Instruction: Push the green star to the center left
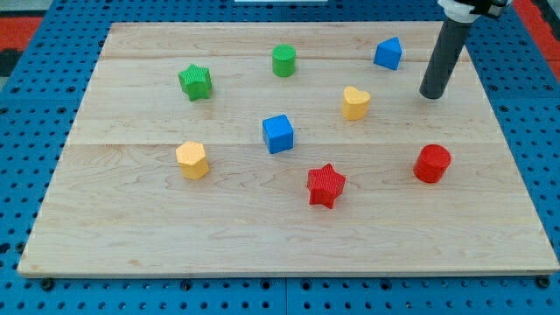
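The green star [196, 81] lies on the wooden board [131, 227] at the view's upper left. My tip [431, 94] rests on the board at the view's upper right, far to the right of the green star. It touches no block. The nearest blocks to it are the blue block [388, 53] up and to its left and the yellow heart [355, 102] to its left.
A green cylinder [283, 60] stands at the top middle. A blue cube [278, 134] sits near the centre. A yellow block [192, 160] lies left of centre. A red star [326, 185] and a red cylinder [432, 164] lie lower right. Blue pegboard [35, 105] surrounds the board.
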### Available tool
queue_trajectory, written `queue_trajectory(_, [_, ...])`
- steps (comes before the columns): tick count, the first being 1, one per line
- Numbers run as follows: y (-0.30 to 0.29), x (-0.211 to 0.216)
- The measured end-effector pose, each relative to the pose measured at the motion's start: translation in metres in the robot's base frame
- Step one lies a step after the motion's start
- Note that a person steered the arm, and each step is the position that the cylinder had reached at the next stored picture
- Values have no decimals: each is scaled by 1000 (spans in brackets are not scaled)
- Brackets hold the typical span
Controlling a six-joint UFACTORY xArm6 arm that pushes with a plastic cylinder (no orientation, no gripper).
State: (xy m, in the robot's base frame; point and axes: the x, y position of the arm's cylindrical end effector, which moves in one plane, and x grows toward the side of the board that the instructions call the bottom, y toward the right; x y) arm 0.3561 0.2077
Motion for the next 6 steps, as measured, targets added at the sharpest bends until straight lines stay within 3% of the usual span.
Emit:
queue_trajectory(3, [-68,-61])
queue_trajectory(4, [-183,-52])
queue_trajectory(6, [-307,-33])
